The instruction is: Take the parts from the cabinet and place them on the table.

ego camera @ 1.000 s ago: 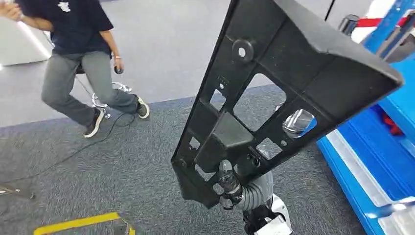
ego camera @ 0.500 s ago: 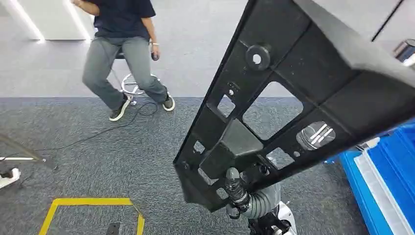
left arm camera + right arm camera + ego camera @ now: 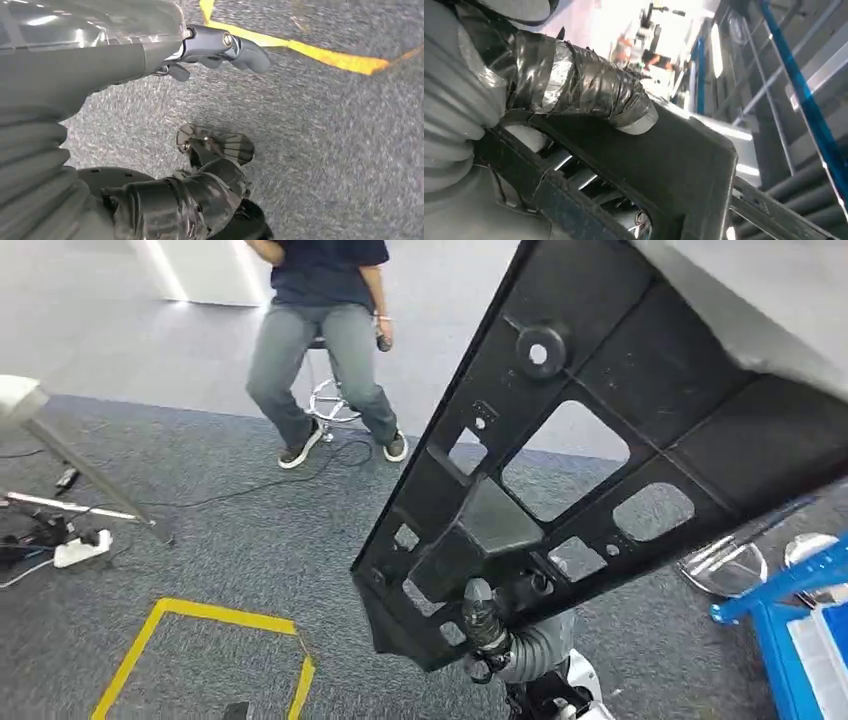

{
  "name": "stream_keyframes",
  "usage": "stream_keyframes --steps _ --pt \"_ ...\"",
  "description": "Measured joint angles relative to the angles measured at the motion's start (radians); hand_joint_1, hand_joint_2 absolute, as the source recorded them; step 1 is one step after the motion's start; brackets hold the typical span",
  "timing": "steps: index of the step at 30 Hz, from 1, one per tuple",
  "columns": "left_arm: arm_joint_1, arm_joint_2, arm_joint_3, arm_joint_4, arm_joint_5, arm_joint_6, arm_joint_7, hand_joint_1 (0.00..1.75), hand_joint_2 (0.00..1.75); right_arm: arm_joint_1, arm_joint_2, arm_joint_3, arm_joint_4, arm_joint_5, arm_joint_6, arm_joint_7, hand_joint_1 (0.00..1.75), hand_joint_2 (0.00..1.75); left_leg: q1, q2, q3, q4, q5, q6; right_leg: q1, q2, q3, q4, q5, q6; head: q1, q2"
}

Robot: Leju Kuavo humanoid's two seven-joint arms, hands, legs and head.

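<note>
Grey carpet floor, workshop corner in view.
Dark grey speckled carpet (image 3: pixel 250 570) meets a paler smooth floor (image 3: pixel 90 330) beyond; yellow tape outline (image 3: pixel 200 640) low down; a person (image 3: pixel 325 340) sits on a chrome round-based stool (image 3: pixel 335 400), black cable (image 3: pixel 250 490) trailing, white power strip (image 3: pixel 80 548) at left, blue metal frame (image 3: pixel 790 590) at right.

The black part's (image 3: pixel 600 450) upper end is cut off by the frame edge.

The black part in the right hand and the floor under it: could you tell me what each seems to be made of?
The black part looks like moulded plastic with a matt, slightly grainy finish: ribs, cut-out windows and a round boss are formed into one piece. The floor looks like grey short-pile carpet, speckled and fibrous, with a yellow tape line stuck on it.
</note>
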Motion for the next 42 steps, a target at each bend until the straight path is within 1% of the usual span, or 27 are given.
stream_keyframes --steps 2,3,4,8,9,11,13,14,15,16,18,19,23,24,25,27,29,30,31,33,34,35,38,39,40,41,42 --pt "0.002 0.000 0.000 0.000 0.002 0.002 -0.003 0.00 1.75 0.000 0.000 0.000 0.000 -0.005 0.001 -0.003 1.75 1.75 -0.002 0.014 0.076 -0.143 0.078 0.009 0.002 -0.023 0.006 0.000 -0.005 0.001 0.001 0.000" --pt "0.001 0.000 0.000 0.000 0.003 0.004 -0.009 0.00 1.75 -0.001 0.000 0.000 0.000 -0.011 0.001 -0.005 1.75 1.75 -0.009 0.053 0.128 -0.233 0.112 0.019 0.002 -0.033 0.012 0.000 -0.009 0.004 0.000 0.000" --pt "-0.003 0.000 0.000 0.000 0.004 0.005 -0.014 0.00 1.75 -0.002 0.001 0.000 0.000 -0.018 0.003 -0.008 1.75 1.75 -0.023 0.086 0.140 -0.266 0.091 0.023 0.007 -0.043 0.014 -0.002 -0.012 0.009 0.002 0.000" --pt "-0.001 0.002 0.000 0.000 0.018 0.015 -0.025 0.00 1.75 -0.006 0.003 0.000 0.000 -0.031 0.014 -0.011 1.75 1.75 -0.029 0.038 0.143 -0.282 0.098 0.041 0.010 -0.080 0.028 -0.016 -0.017 0.029 0.001 0.000" --pt "0.004 0.001 0.000 0.000 0.023 0.018 -0.026 0.00 1.75 -0.008 0.004 0.000 0.002 -0.035 0.016 -0.013 1.75 1.75 -0.012 0.029 0.160 -0.299 0.107 0.050 0.005 -0.059 0.029 -0.013 -0.026 0.038 0.002 0.000" --pt "0.002 0.000 0.000 0.000 0.023 0.021 -0.029 0.00 1.75 -0.015 0.005 0.000 0.005 -0.037 0.017 -0.017 1.75 1.75 -0.016 0.012 0.167 -0.305 0.110 0.060 0.006 0.021 -0.009 0.077 -0.079 0.037 0.010 0.000" --pt "-0.004 0.001 0.000 0.000 0.022 0.021 -0.026 0.00 1.75 -0.011 0.005 0.000 0.010 -0.036 0.014 -0.019 1.75 1.75 -0.017 -0.017 0.167 -0.303 0.107 0.063 0.006 0.045 -0.097 0.238 -0.138 0.037 0.012 0.000" --pt "-0.006 0.002 0.000 0.000 0.020 0.021 -0.020 0.00 1.75 -0.008 0.004 0.000 0.014 -0.034 0.010 -0.019 1.75 1.75 -0.017 -0.032 0.167 -0.302 0.107 0.064 0.006 0.047 -0.129 0.284 -0.140 0.037 0.013 0.000" --pt "-0.006 0.003 0.000 0.000 0.020 0.023 -0.013 0.00 1.75 -0.008 0.003 0.000 0.017 -0.034 0.010 -0.019 1.75 1.75 -0.016 -0.047 0.168 -0.300 0.105 0.064 0.005 0.047 -0.136 0.278 -0.117 0.038 0.013 0.000" --pt "-0.005 0.004 0.000 0.000 0.020 0.024 -0.010 0.00 1.75 -0.008 0.003 0.000 0.019 -0.034 0.008 -0.019 1.75 1.75 -0.015 -0.063 0.168 -0.296 0.103 0.062 0.003 0.049 -0.120 0.227 -0.074 0.038 0.013 0.000" --pt "-0.004 0.004 0.000 0.000 0.019 0.028 0.002 0.00 1.75 -0.009 0.003 0.000 0.020 -0.036 0.010 -0.019 1.75 1.75 -0.011 -0.095 0.168 -0.282 0.095 0.053 -0.006 0.077 -0.044 0.046 0.026 0.039 0.013 0.000" --pt "-0.002 0.004 0.000 0.000 0.017 0.030 0.005 0.00 1.75 -0.010 0.003 0.000 0.022 -0.037 0.010 -0.019 1.75 1.75 -0.012 -0.105 0.162 -0.276 0.091 0.048 -0.012 0.129 -0.033 0.015 0.009 0.041 0.013 0.000" --pt "0.003 0.005 0.000 0.000 0.009 0.034 0.010 0.00 1.75 -0.012 0.003 0.000 0.026 -0.040 0.013 -0.019 1.75 1.75 -0.005 -0.141 0.145 -0.278 0.096 0.021 0.000 0.094 -0.026 0.004 0.016 0.020 0.014 0.000" --pt "0.005 0.009 0.000 0.000 0.006 0.034 0.010 0.00 1.75 -0.013 0.003 0.000 0.026 -0.040 0.013 -0.019 1.75 1.75 -0.004 -0.138 0.142 -0.273 0.093 0.019 -0.010 0.080 -0.020 -0.005 0.022 0.011 0.012 0.000" --pt "0.006 0.007 0.000 0.000 0.003 0.033 0.008 0.00 1.75 -0.014 0.003 0.000 0.026 -0.040 0.013 -0.019 1.75 1.75 -0.012 -0.075 0.134 -0.248 0.077 0.015 -0.007 0.071 -0.014 -0.010 0.021 0.006 0.010 0.000" --pt "0.001 0.006 0.000 0.000 0.002 0.031 0.006 0.00 1.75 -0.014 0.003 0.000 0.026 -0.040 0.008 -0.019 1.75 1.75 -0.007 -0.016 0.067 -0.119 0.011 0.005 0.000 0.045 -0.011 -0.010 0.018 -0.002 0.003 0.000" --pt "-0.001 0.006 0.000 0.000 -0.001 0.029 0.002 0.00 1.75 -0.010 0.003 0.000 0.028 -0.040 0.001 -0.018 1.75 1.75 -0.004 -0.002 -0.001 0.008 -0.031 0.002 0.005 0.016 -0.010 -0.010 0.013 -0.005 0.002 0.000" --pt "0.000 0.006 0.000 0.000 -0.005 0.027 0.002 0.00 1.75 -0.010 0.003 0.000 0.029 -0.040 -0.001 -0.018 1.75 1.75 -0.004 0.000 -0.006 0.014 -0.020 0.002 0.006 0.002 -0.008 -0.010 0.010 -0.004 0.002 0.000" --pt "0.001 0.006 -0.001 0.000 -0.008 0.026 0.002 0.00 1.75 -0.010 0.003 0.000 0.030 -0.039 -0.001 -0.017 1.75 1.75 -0.004 0.002 0.012 -0.020 0.006 0.003 0.007 -0.009 -0.005 -0.010 0.008 -0.004 0.002 0.000" --pt "0.004 0.006 -0.001 0.000 -0.013 0.025 0.007 0.00 1.75 -0.010 0.003 0.000 0.030 -0.031 -0.002 -0.011 1.75 1.75 -0.006 0.026 0.109 -0.195 0.091 0.013 0.009 -0.031 0.006 -0.010 0.000 -0.001 0.002 0.000" --pt "0.002 0.006 -0.001 0.000 -0.017 0.025 0.011 0.00 1.75 -0.011 0.003 0.000 0.030 -0.012 -0.012 -0.001 1.75 1.75 -0.017 0.083 0.144 -0.271 0.092 0.021 0.010 -0.041 0.012 -0.010 -0.004 0.002 0.003 0.000" --pt "-0.002 0.006 -0.001 0.000 -0.018 0.025 0.015 0.00 1.75 -0.012 0.003 0.000 0.030 0.008 -0.023 0.011 1.75 1.75 -0.027 0.082 0.150 -0.273 0.089 0.028 0.016 -0.051 0.014 -0.012 -0.008 0.008 0.004 0.000" --pt "-0.002 0.008 -0.003 0.000 -0.018 0.024 0.025 0.00 1.75 -0.014 0.003 0.000 0.030 0.024 -0.029 0.027 1.75 1.75 -0.032 0.046 0.146 -0.277 0.088 0.042 0.013 -0.077 0.022 -0.021 -0.011 0.022 0.003 0.000" --pt "-0.001 0.008 -0.007 0.000 -0.018 0.023 0.026 0.00 1.75 -0.015 0.005 0.000 0.029 0.016 -0.025 0.026 1.75 1.75 -0.023 0.035 0.161 -0.294 0.095 0.051 0.015 -0.077 0.031 -0.021 -0.016 0.031 0.002 0.000" --pt "0.003 0.008 -0.010 0.000 -0.017 0.022 0.026 0.00 1.75 -0.016 0.004 0.000 0.028 0.011 -0.022 0.026 1.75 1.75 -0.020 0.024 0.171 -0.305 0.099 0.054 0.009 -0.019 0.027 -0.004 -0.026 0.035 0.008 0.000" --pt "0.002 0.008 -0.012 0.000 -0.017 0.020 0.026 0.00 1.75 -0.017 0.005 0.000 0.027 0.008 -0.021 0.020 1.75 1.75 -0.017 0.016 0.175 -0.306 0.099 0.060 0.007 0.022 0.006 0.041 -0.055 0.034 0.011 0.000" --pt "-0.002 0.008 -0.014 0.000 -0.017 0.020 0.025 0.00 1.75 -0.017 0.004 0.000 0.027 -0.001 -0.019 0.015 1.75 1.75 -0.015 0.004 0.175 -0.306 0.100 0.065 0.008 0.040 -0.034 0.118 -0.092 0.034 0.015 0.000"
